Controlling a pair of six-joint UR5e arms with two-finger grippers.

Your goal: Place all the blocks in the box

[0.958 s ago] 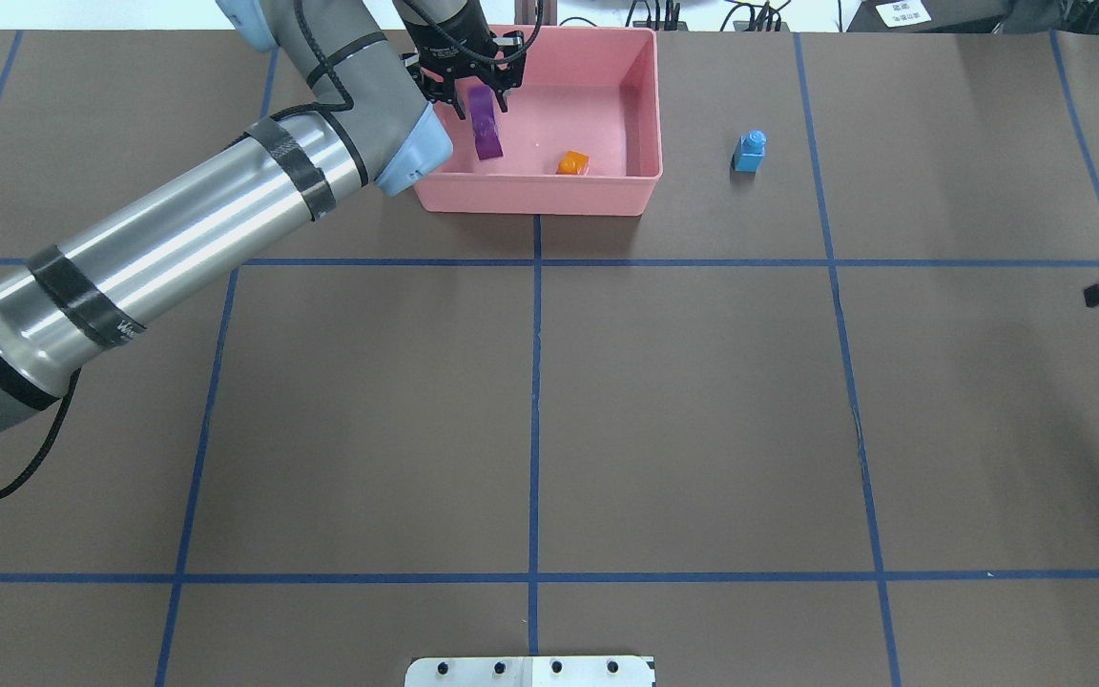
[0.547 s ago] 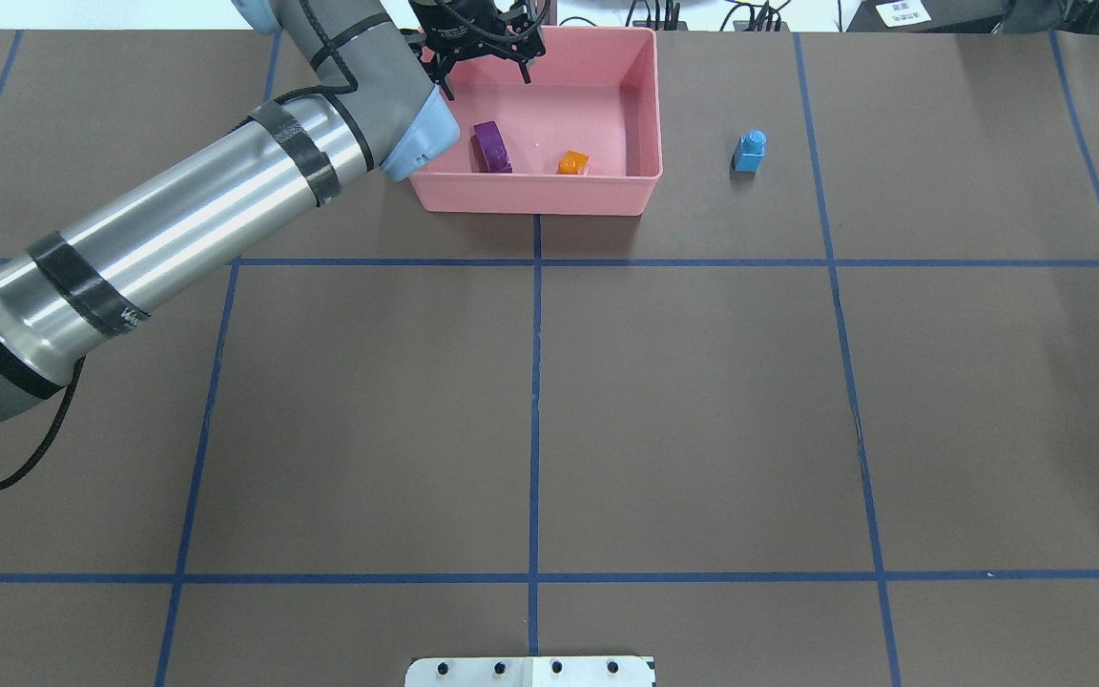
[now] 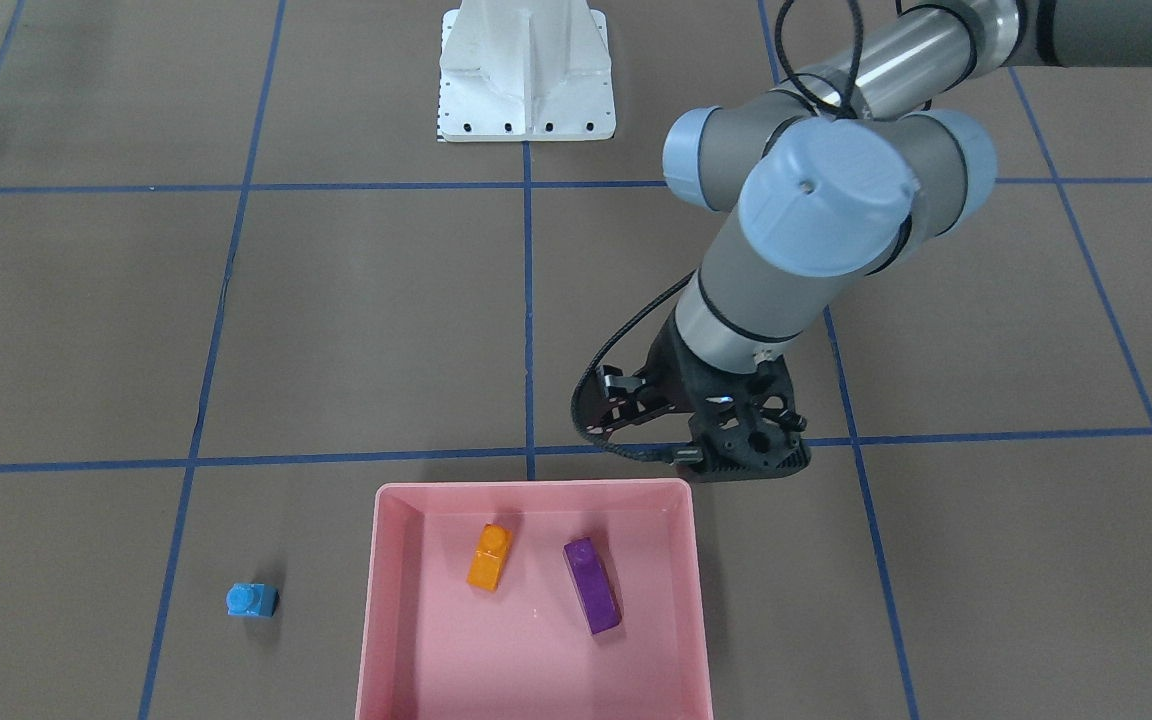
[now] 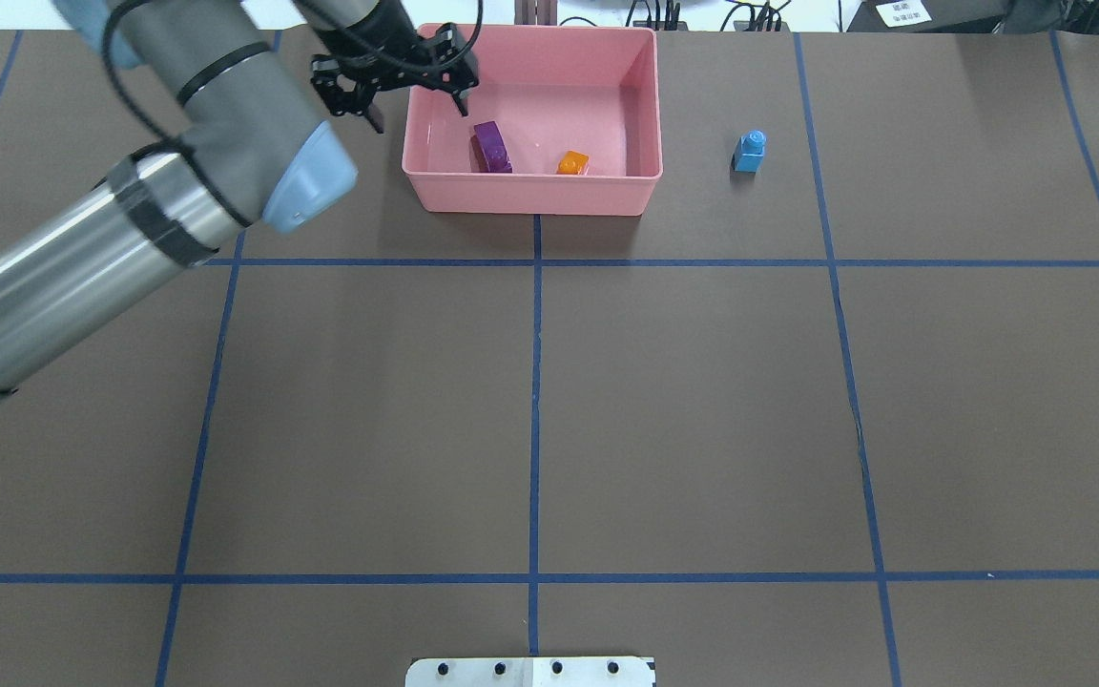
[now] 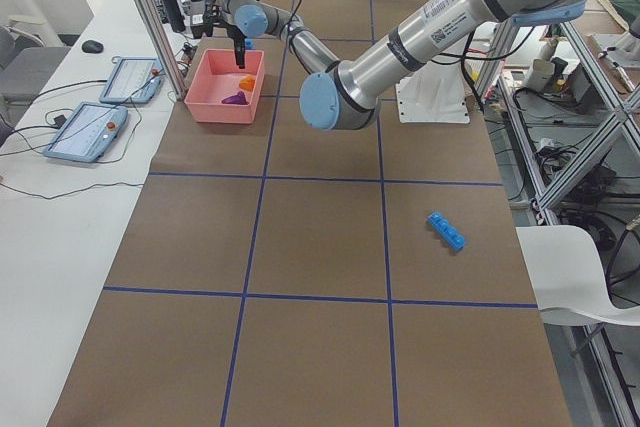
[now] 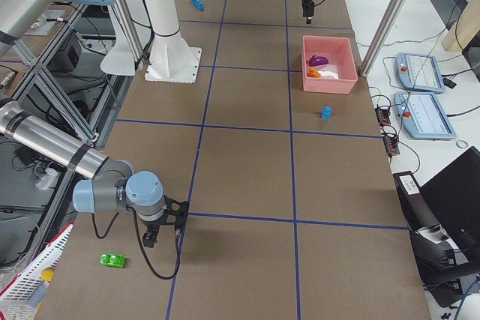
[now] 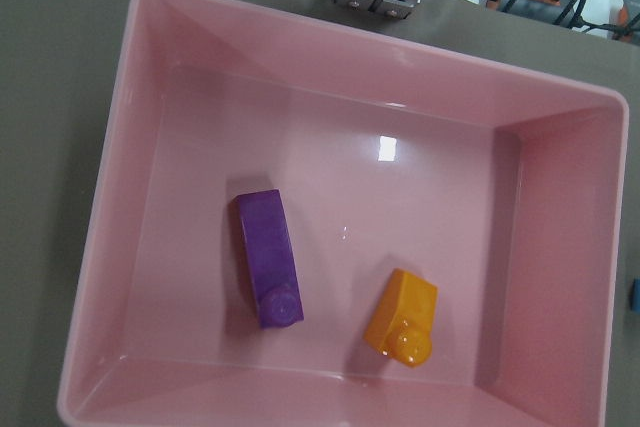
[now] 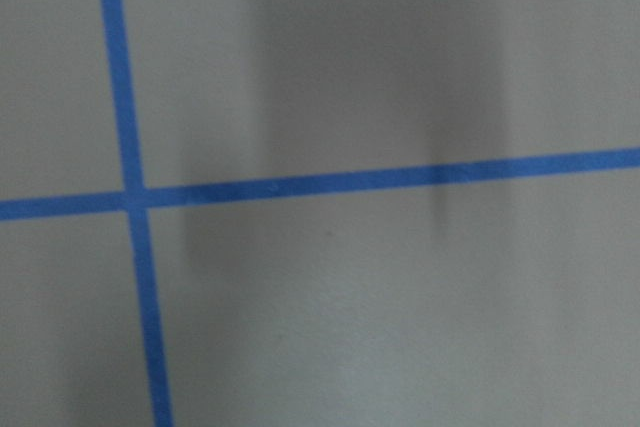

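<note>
The pink box (image 4: 530, 197) stands at the table's far middle. The purple brick (image 4: 490, 148) and the orange brick (image 4: 572, 163) lie inside it, and both also show in the left wrist view: purple (image 7: 268, 257), orange (image 7: 402, 317). My left gripper (image 4: 419, 113) is open and empty, above the box's left wall. The light-blue one-stud brick (image 4: 750, 153) stands on the table right of the box. The long blue brick (image 5: 447, 231) lies far off on my left side. The green brick (image 6: 112, 260) lies beside my right gripper (image 6: 160, 236); that gripper is open.
The white robot base (image 3: 526, 75) stands at the table's near edge. Blue tape lines (image 4: 535, 401) cross the brown table. The right wrist view shows only blurred table and tape (image 8: 130, 197). Tablets (image 5: 95, 129) and cables lie beyond the box's side.
The left gripper let go of the purple brick, which now lies flat in the box. The gripper rose and moved left to the box's left wall. The right gripper left the overhead view.
</note>
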